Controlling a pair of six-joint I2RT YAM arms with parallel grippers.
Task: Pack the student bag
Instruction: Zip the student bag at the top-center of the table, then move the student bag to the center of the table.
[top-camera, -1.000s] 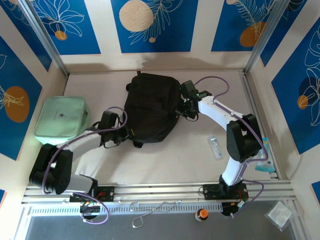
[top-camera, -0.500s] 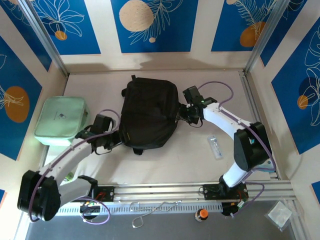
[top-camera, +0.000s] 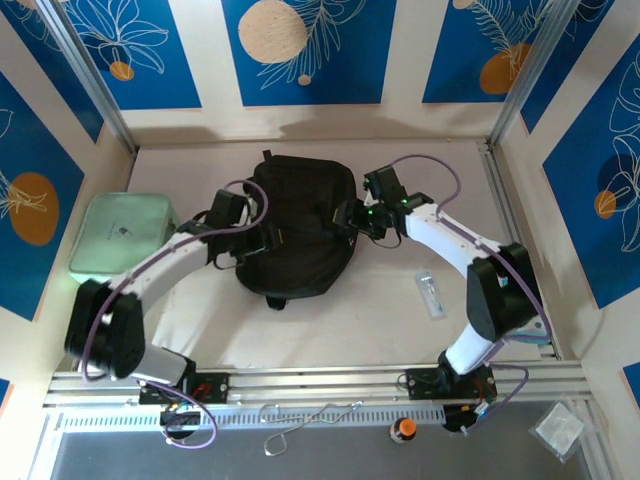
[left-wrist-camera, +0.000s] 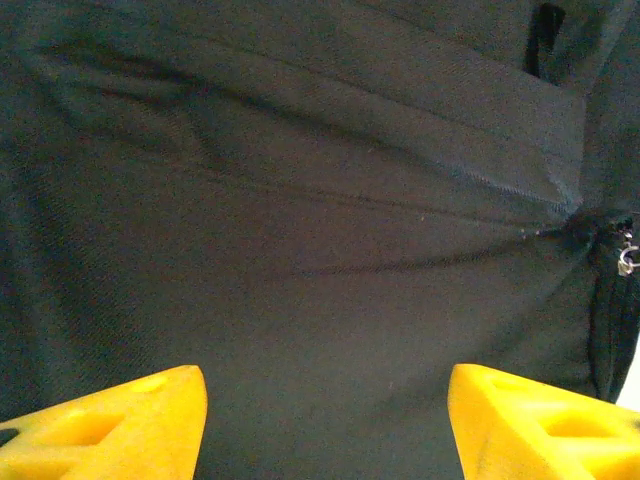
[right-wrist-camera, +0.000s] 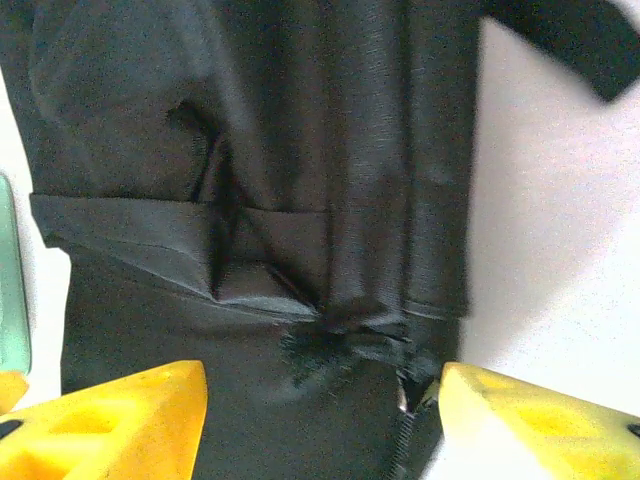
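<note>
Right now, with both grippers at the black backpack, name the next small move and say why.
Probably nudge the left gripper toward the zip pull and close on it. The student bag looks closed, both grippers stand open over its fabric holding nothing, and the right gripper could steady the other side.

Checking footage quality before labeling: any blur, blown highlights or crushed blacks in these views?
Top external: sharp, even light, student bag nearly featureless black. Left wrist: dim, fabric folds readable, left claw soft. Right wrist: soft throughout, table blown out white.
</note>
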